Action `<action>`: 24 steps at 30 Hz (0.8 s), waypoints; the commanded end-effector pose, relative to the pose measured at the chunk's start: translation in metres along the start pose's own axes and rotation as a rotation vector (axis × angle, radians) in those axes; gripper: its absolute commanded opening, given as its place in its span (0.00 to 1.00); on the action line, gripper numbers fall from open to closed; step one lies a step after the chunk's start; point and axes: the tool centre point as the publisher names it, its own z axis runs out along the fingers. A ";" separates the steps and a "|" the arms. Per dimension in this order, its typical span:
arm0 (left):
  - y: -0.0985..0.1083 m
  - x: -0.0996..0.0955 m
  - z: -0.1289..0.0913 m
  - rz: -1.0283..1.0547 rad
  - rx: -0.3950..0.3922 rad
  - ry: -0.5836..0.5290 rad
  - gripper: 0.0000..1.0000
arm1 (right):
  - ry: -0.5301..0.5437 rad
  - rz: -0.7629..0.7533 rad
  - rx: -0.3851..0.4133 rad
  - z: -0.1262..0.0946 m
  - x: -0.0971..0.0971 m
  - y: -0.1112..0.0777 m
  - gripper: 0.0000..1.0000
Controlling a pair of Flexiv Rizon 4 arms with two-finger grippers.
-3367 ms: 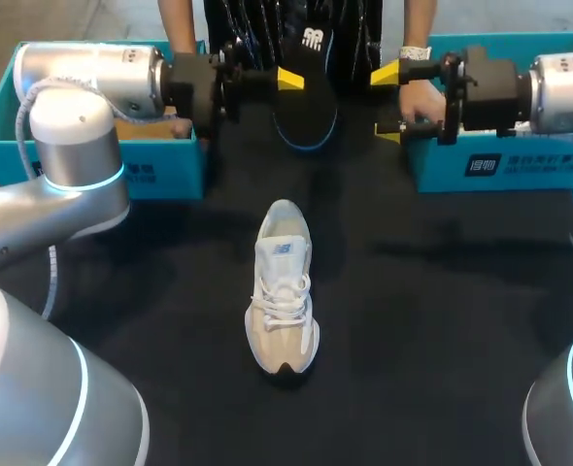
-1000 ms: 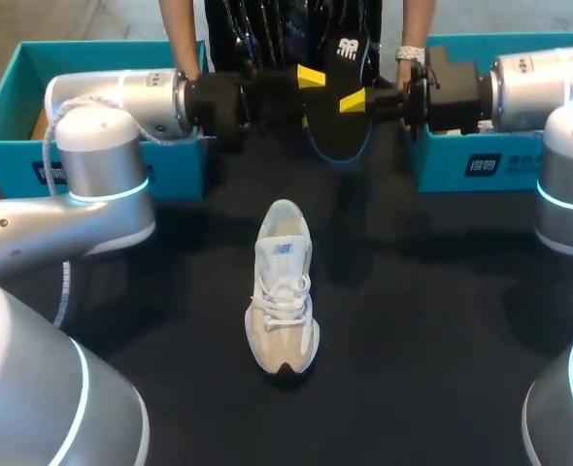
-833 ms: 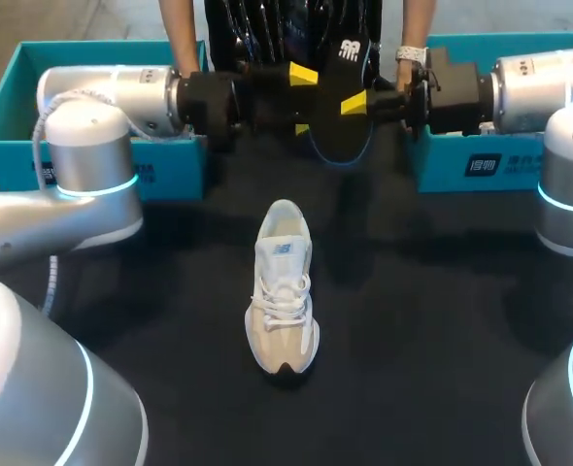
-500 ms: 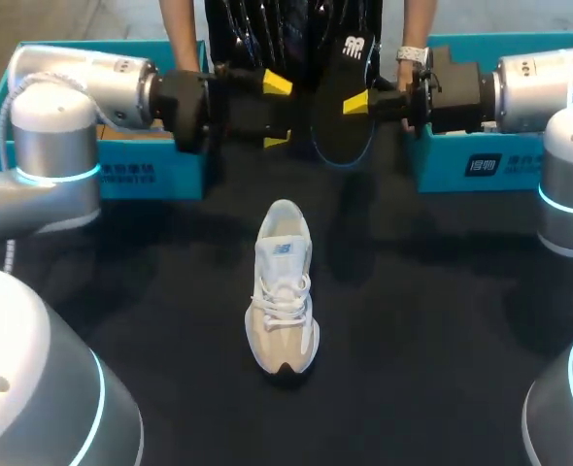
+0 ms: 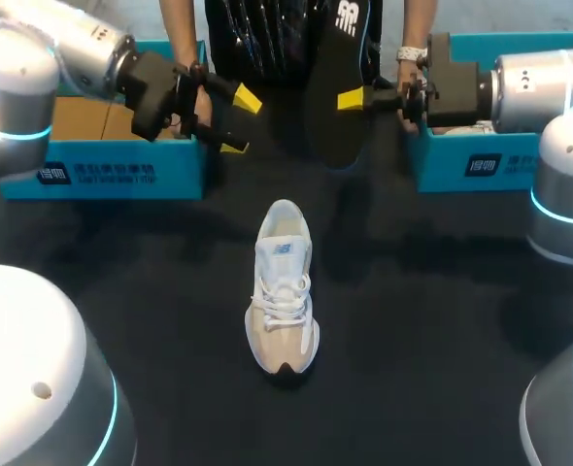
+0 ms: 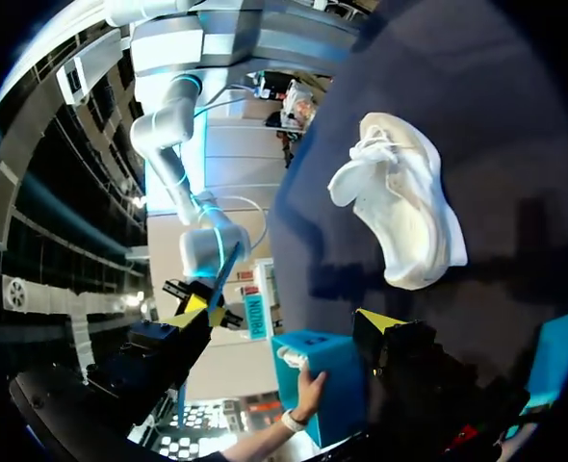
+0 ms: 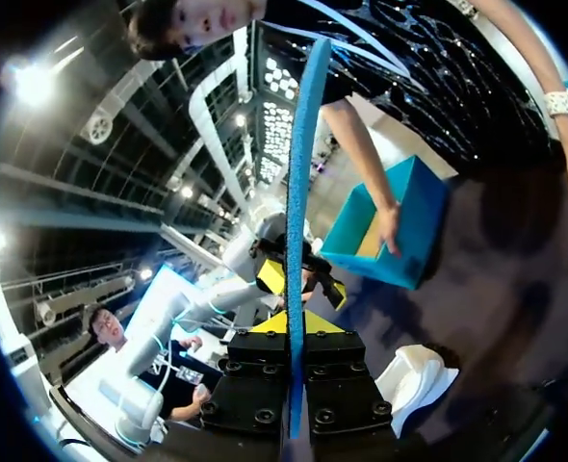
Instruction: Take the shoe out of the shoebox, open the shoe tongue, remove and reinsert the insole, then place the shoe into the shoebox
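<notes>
The white shoe (image 5: pixel 283 291) sits out in the middle of the counter (image 5: pixel 442 320), toe toward the near edge and laces loose, so taking it out of the box looks done. The insole (image 5: pixel 335 83) is out too: the right jaws are pinched tight on its edge and hold it upright in the air over the far edge, well apart from the shoe. The left jaws are spread wide with nothing in them, hanging just in front of the teal shoebox (image 5: pixel 102 170) at the far left corner. A second teal box (image 5: pixel 500 160) stands at the far right corner, and a person behind the counter has a hand (image 5: pixel 194 97) on the left box and the other on the right. I'd say roughly half is done; the insole has yet to go back in and the shoe be boxed.
</notes>
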 end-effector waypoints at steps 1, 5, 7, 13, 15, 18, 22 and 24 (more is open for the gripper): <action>0.002 0.003 -0.007 0.003 0.080 0.056 1.00 | 0.007 -0.036 -0.017 0.004 0.001 -0.003 0.00; -0.001 0.010 -0.010 0.015 0.088 0.108 1.00 | -0.004 -0.055 0.008 0.007 0.002 -0.005 0.00; -0.002 0.014 -0.011 0.010 0.071 0.141 1.00 | -0.004 -0.055 0.008 0.007 0.002 -0.005 0.00; -0.002 0.014 -0.011 0.010 0.071 0.141 1.00 | -0.004 -0.055 0.008 0.007 0.002 -0.005 0.00; -0.002 0.014 -0.011 0.010 0.071 0.141 1.00 | -0.004 -0.055 0.008 0.007 0.002 -0.005 0.00; -0.002 0.014 -0.011 0.010 0.071 0.141 1.00 | -0.004 -0.055 0.008 0.007 0.002 -0.005 0.00; -0.002 0.014 -0.011 0.010 0.071 0.141 1.00 | -0.004 -0.055 0.008 0.007 0.002 -0.005 0.00; -0.002 0.014 -0.011 0.010 0.071 0.141 1.00 | -0.004 -0.055 0.008 0.007 0.002 -0.005 0.00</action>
